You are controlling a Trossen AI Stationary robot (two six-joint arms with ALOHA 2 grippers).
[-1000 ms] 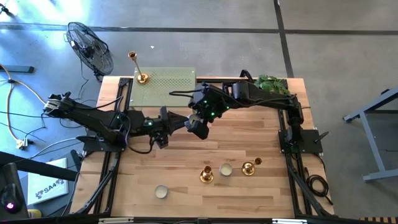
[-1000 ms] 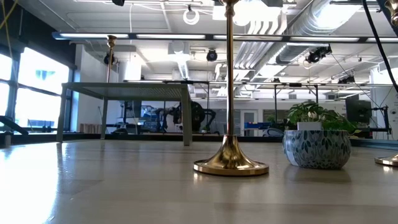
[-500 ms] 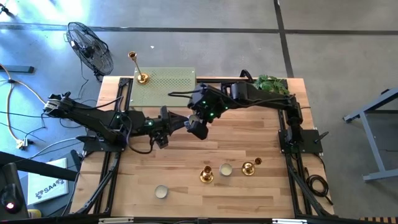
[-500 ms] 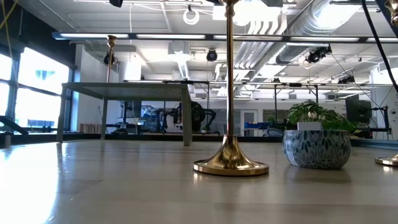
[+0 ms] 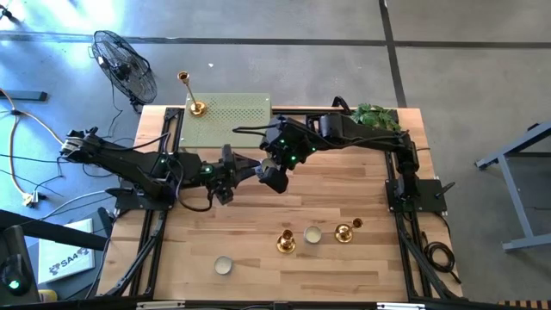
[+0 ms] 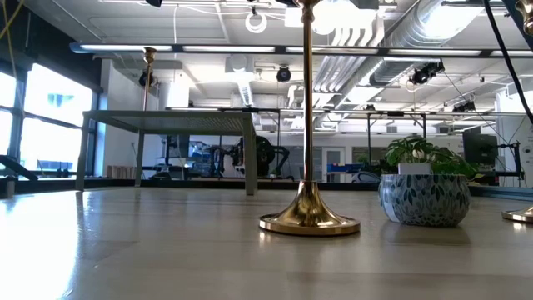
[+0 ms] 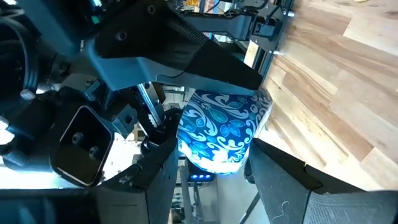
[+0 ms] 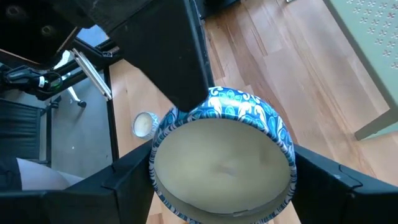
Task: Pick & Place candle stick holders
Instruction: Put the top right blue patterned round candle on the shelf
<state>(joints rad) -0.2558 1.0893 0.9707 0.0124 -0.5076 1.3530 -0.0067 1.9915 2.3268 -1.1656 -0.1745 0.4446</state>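
A blue-and-white patterned bowl with a cream filling is held over the middle of the table by my right gripper. In the high view the grippers hide it. My right gripper is shut on it and my left gripper is part open at it. One tall gold candle stick holder stands by its base on the green perforated stand at the far left. Two shorter holders stand on their bases near the front. The nearer one shows in the low view. My left gripper has its two part-open fingers at the bowl's underside, coming level from the table's left. The bowl is lifted clear of the table. My right gripper pinches the bowl's opposite outer sides between its two fingers, coming from above and slanting down. The bowl's open top faces up toward the wrist, clear of the table.
A potted plant in a patterned pot stands at the far right corner. Two small round candles lie near the front edge. A fan stands on the floor beyond the far left corner.
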